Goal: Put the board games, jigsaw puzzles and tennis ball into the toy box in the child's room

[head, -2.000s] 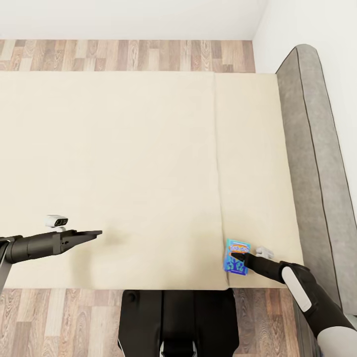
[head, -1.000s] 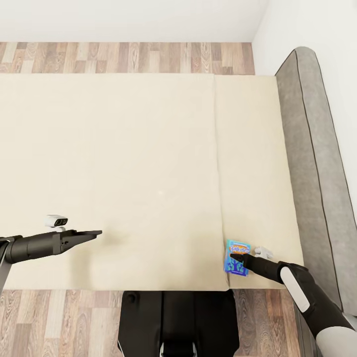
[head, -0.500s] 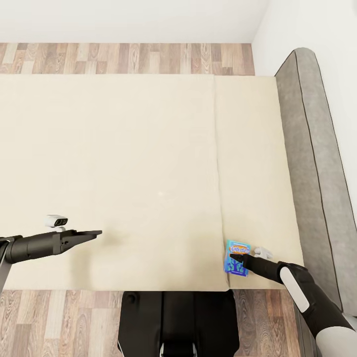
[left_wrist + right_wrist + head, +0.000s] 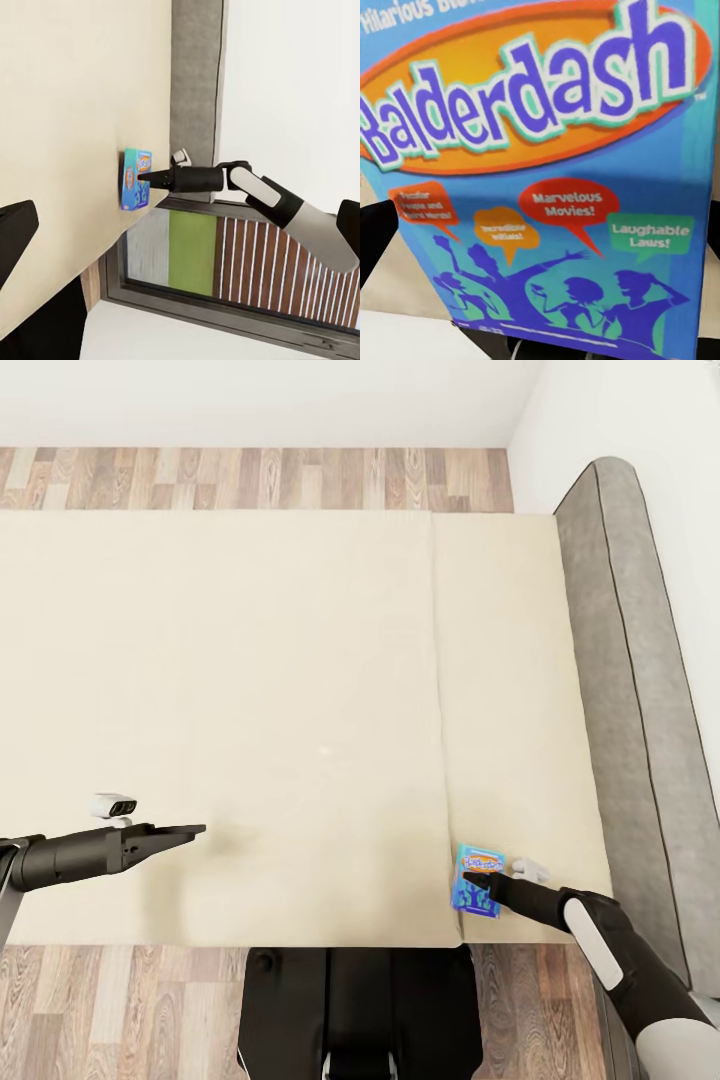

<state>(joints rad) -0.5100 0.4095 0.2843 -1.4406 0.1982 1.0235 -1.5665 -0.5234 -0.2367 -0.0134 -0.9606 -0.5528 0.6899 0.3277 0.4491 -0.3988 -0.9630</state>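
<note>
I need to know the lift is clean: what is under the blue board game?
The blue board game is tilted and slightly raised off the bed, over beige mattress near its near edge. The right gripper holds it. Whatever lies between box and mattress is covered.

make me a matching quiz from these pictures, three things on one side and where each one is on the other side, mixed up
Things:
1. board game
2. left gripper
3. headboard

Places:
A. along the bed's right end, by the wall
B. over bare mattress, far from the game
C. tilted near the mattress's front edge, right gripper holding it

Pairs: 1-C, 2-B, 3-A
</note>
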